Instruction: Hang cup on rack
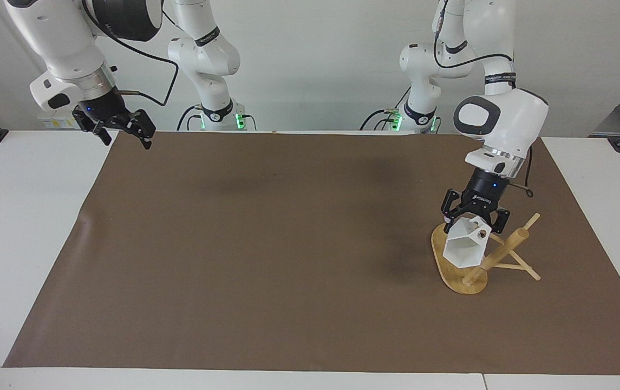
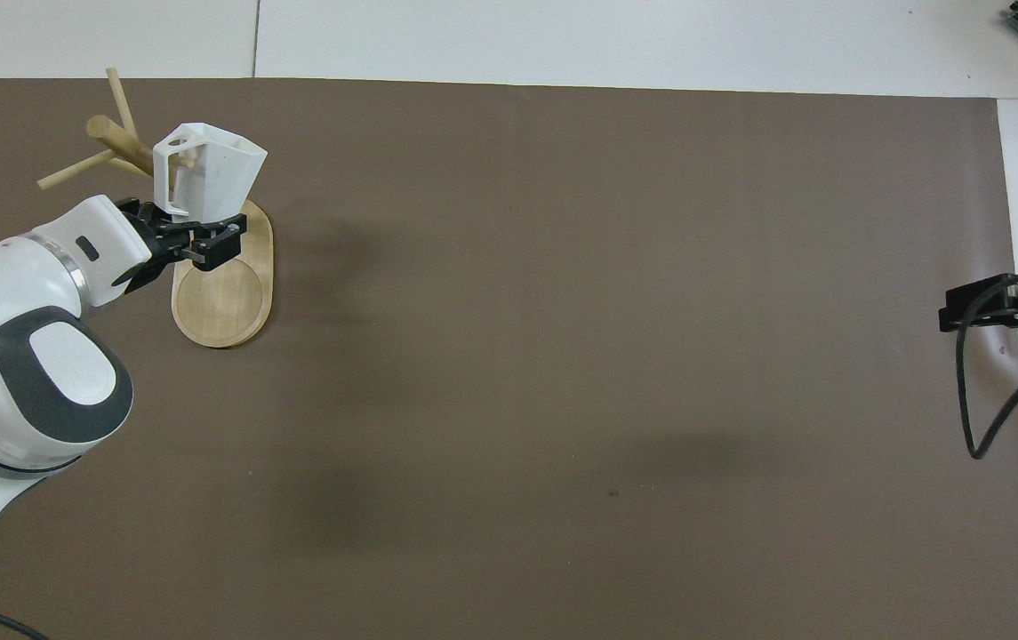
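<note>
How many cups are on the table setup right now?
1. The only cup is over the rack at the left arm's end of the table, its handle at a peg, with the left gripper around its body. The right gripper waits at its own end.

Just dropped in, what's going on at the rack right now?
The left gripper holds the cup tilted over the rack, at the left arm's end of the table. A peg shows in the handle's hole, but the cup is not released. The right gripper waits in the air at the right arm's end.
</note>
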You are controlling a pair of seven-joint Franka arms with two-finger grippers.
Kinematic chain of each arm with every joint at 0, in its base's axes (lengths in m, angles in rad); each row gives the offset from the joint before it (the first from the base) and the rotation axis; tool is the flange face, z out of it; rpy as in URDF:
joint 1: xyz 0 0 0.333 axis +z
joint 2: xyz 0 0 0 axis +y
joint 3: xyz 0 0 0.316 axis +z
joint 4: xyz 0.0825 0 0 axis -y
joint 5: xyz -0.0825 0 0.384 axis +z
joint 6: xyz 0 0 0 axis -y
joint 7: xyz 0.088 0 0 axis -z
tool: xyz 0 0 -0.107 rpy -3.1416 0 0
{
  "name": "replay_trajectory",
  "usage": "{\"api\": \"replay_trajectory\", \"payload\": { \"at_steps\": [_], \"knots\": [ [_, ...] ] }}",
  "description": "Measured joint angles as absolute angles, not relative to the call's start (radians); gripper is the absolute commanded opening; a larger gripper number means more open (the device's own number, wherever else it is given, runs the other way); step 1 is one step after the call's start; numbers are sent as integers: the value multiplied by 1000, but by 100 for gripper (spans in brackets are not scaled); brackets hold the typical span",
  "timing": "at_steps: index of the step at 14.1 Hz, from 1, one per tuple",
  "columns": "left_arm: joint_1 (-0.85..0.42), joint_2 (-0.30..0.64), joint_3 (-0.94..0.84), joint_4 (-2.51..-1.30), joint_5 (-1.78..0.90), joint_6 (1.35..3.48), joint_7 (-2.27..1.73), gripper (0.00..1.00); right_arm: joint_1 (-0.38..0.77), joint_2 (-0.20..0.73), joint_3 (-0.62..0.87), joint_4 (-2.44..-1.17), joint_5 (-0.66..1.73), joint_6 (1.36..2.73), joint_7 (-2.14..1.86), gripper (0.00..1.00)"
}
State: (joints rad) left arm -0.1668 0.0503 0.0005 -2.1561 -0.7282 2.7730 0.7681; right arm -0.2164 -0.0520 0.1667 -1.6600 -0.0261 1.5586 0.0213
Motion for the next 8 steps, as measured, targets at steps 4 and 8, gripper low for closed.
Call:
{"api": "replay_trajectory", "payload": {
  "at_steps": [4,8],
  "knots": [
    [-155,50,0,-2155,-728,2773,750,0,-159,-54,171,-1658,-26,1569,30,100],
    [-147,50,-1,-2154,-728,2771,688,0,-167,-52,163,-1665,-26,1637,22,100]
  ]
}}
